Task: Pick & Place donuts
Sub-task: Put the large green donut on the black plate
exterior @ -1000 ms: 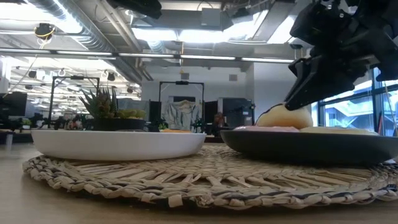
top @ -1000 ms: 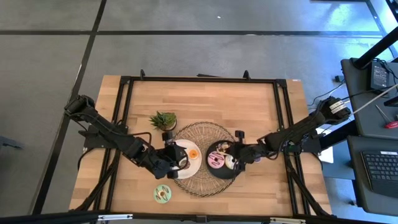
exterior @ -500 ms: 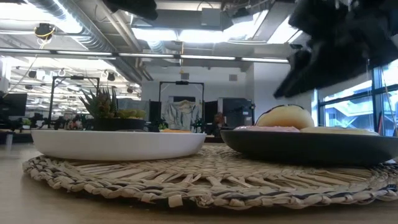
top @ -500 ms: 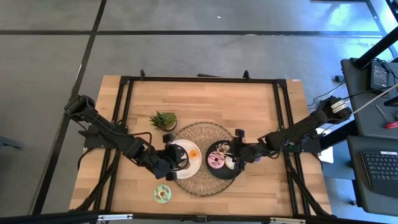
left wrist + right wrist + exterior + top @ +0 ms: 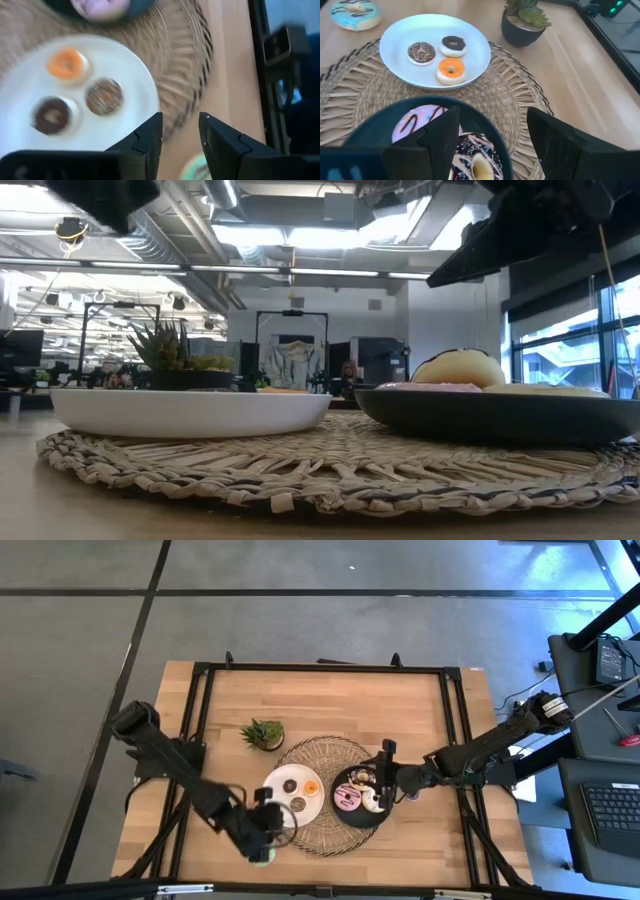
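Note:
A white plate (image 5: 278, 802) holds three donuts: an orange one (image 5: 311, 787), a dark brown one (image 5: 290, 785) and a sprinkled brown one (image 5: 298, 804). Beside it, a black plate (image 5: 345, 819) holds a pink donut (image 5: 347, 797) and a dark donut with cream icing (image 5: 475, 157), whose cream top (image 5: 458, 368) shows in the low view. A green donut (image 5: 262, 858) lies flat on the table near the front edge. My left gripper (image 5: 262, 840) is moving toward it, part open and still well above it, nothing between its fingers (image 5: 150, 135). My right gripper (image 5: 383, 777) stands open above the black plate's right rim.
Both plates sit on a round woven mat (image 5: 330, 755). A small potted plant (image 5: 263, 732) stands behind the mat's left side. A black frame (image 5: 320, 668) runs around the tabletop. Bare wood lies at the far side and near the right edge.
My left gripper has left the white plate and gone toward the near edge, heading for the green donut; the plate's three donuts now show. My right gripper has let go of the cream-iced donut and risen; the donut stays on the black plate.

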### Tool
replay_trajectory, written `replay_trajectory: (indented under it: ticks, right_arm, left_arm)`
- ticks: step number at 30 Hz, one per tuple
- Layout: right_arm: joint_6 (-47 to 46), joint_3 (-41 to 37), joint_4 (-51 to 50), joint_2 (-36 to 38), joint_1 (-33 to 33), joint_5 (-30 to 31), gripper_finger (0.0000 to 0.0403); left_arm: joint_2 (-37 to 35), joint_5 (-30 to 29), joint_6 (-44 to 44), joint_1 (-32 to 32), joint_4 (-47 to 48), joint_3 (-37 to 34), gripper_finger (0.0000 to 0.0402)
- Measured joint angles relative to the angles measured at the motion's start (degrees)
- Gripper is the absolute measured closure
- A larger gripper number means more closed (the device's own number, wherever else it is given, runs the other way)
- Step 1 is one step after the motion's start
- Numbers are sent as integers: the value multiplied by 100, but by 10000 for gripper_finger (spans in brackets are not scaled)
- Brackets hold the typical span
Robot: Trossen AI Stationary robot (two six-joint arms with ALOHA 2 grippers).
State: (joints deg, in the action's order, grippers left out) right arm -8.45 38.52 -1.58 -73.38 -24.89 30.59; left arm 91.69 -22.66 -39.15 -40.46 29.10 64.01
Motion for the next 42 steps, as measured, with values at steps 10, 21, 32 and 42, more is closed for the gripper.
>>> replay_trajectory:
  ticks: [10, 21, 32, 42]
  right_arm:
    - [-31, 0, 52, -2, 134, -5, 170]
    - [-180, -4, 55, -2, 143, -20, 170]
    - [-176, -4, 55, -4, 145, -20, 170]
    - [-155, -4, 50, -6, 145, -18, 170]
  left_arm:
    - [702, 263, -1498, -585, 413, 0, 277]
    - [1281, 461, -1856, -792, 542, 4, 284]
    - [1485, 558, -2266, -786, 437, 13, 284]
    - [1489, 476, -1914, -784, 304, 7, 280]
